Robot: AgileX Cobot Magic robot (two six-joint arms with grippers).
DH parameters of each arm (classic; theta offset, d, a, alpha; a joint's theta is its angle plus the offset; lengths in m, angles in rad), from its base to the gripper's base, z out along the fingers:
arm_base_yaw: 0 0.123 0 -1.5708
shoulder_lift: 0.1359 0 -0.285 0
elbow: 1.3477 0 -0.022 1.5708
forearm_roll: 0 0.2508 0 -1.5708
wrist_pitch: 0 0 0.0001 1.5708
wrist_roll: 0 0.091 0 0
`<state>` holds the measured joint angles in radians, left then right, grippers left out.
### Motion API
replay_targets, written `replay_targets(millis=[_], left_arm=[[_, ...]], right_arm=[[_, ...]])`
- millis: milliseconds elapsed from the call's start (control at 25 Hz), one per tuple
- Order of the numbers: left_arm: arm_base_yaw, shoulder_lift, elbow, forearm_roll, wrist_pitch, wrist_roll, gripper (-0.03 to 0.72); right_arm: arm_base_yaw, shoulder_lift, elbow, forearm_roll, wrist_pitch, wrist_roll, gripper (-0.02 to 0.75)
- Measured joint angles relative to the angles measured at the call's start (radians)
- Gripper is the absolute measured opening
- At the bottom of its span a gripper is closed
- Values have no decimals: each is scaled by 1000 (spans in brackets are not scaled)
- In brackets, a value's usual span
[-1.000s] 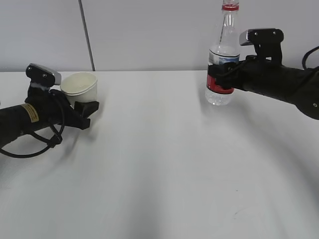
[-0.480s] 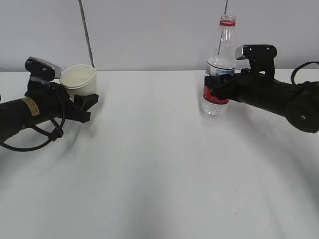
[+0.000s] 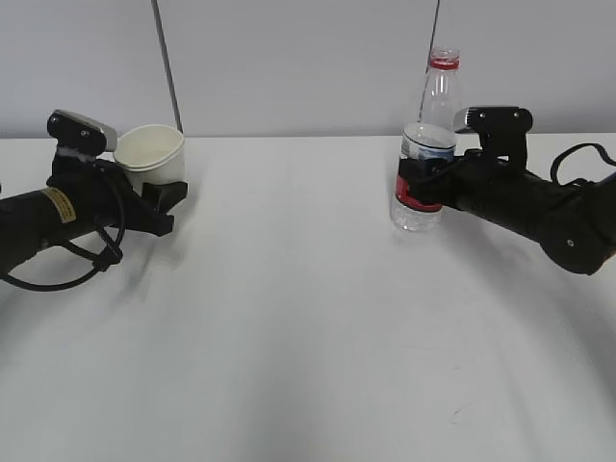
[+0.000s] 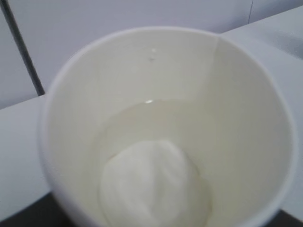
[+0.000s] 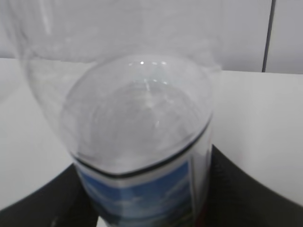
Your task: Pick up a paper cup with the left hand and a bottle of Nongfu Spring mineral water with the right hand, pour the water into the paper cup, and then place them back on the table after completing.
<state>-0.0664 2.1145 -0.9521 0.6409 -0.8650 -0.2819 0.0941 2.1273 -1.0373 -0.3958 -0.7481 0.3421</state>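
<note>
The white paper cup [image 3: 150,154] sits upright in my left gripper [image 3: 160,198], which is shut on its lower part at the table's far left. In the left wrist view the cup [image 4: 246,118] holds clear water [image 4: 156,184] at its bottom. My right gripper [image 3: 420,185] is shut on the label band of the Nongfu Spring bottle [image 3: 427,135], which stands upright and uncapped. Its base is at or just above the white table [image 3: 308,318]. In the right wrist view the black fingers [image 5: 258,189] flank the bottle [image 5: 142,179], which has water [image 5: 142,118] in its lower part.
A grey wall with a dark vertical seam [image 3: 167,58] runs behind the table's far edge. A black cable [image 3: 67,265] loops under the left arm. The two arms are far apart, with bare tabletop between them.
My right gripper has lowered the bottle toward the table. The left gripper with the cup rose a little a second ago and has since stayed put.
</note>
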Motion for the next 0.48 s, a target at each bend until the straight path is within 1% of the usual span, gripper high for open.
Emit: replay_targets(millis=[200, 480], left_arm=[[0, 0, 0, 0, 7, 0, 406], [0, 0, 0, -8, 7, 0, 406]], right_arm=[[0, 0, 0, 48, -9, -45, 410], [0, 2, 0, 73, -11, -67, 410]])
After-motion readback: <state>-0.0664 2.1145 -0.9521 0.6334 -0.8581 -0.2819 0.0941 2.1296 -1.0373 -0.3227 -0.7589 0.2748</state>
